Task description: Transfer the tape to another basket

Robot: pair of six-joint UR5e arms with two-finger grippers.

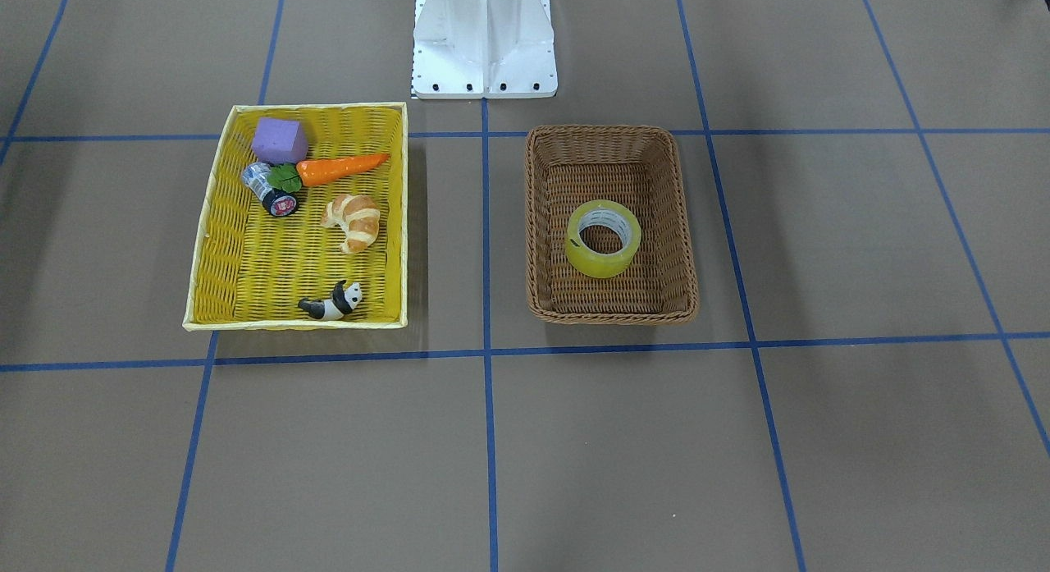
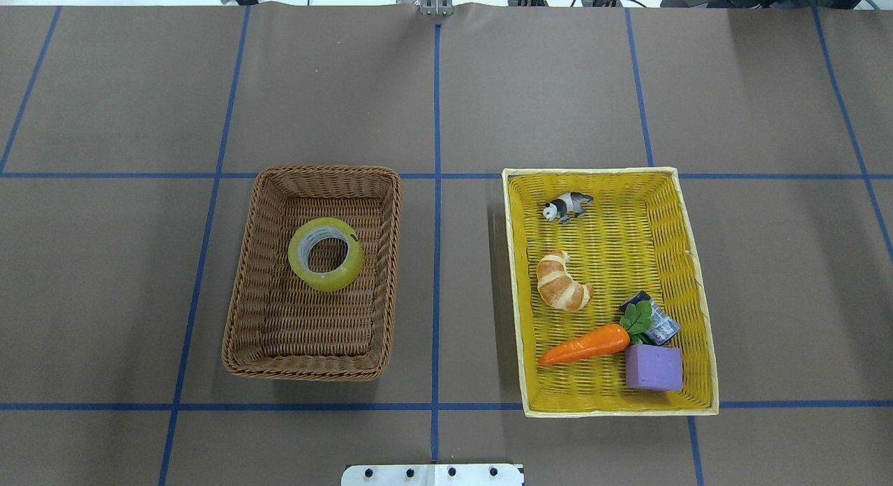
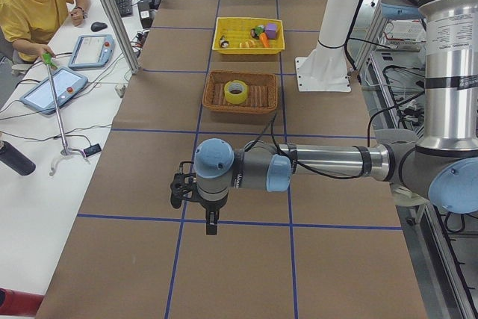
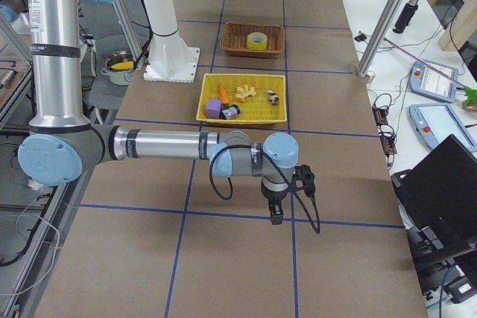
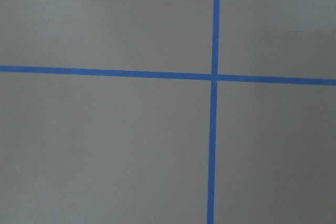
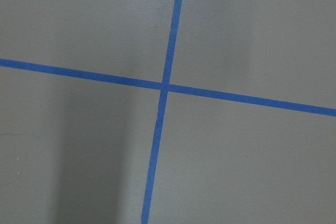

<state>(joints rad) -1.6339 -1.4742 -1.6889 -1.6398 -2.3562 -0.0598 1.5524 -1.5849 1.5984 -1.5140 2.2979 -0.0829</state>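
Note:
The tape (image 2: pixel 345 273), a yellowish-green roll with a grey-white core, lies flat inside the brown wicker basket (image 2: pixel 328 171). It shows in the front view (image 1: pixel 599 265) in the same basket (image 1: pixel 611 131). My left gripper (image 3: pixel 213 225) shows only in the exterior left view, far from the baskets above bare table. My right gripper (image 4: pixel 276 217) shows only in the exterior right view, also above bare table. I cannot tell whether either is open or shut. Both wrist views show only brown table with blue lines.
A yellow basket (image 2: pixel 593 171) beside the brown one holds a croissant (image 2: pixel 562 282), a carrot (image 2: pixel 586 344), a purple block (image 2: pixel 653 367), a small bottle (image 2: pixel 659 325) and a panda figure (image 2: pixel 566 206). The white robot base (image 1: pixel 484 38) stands behind the baskets.

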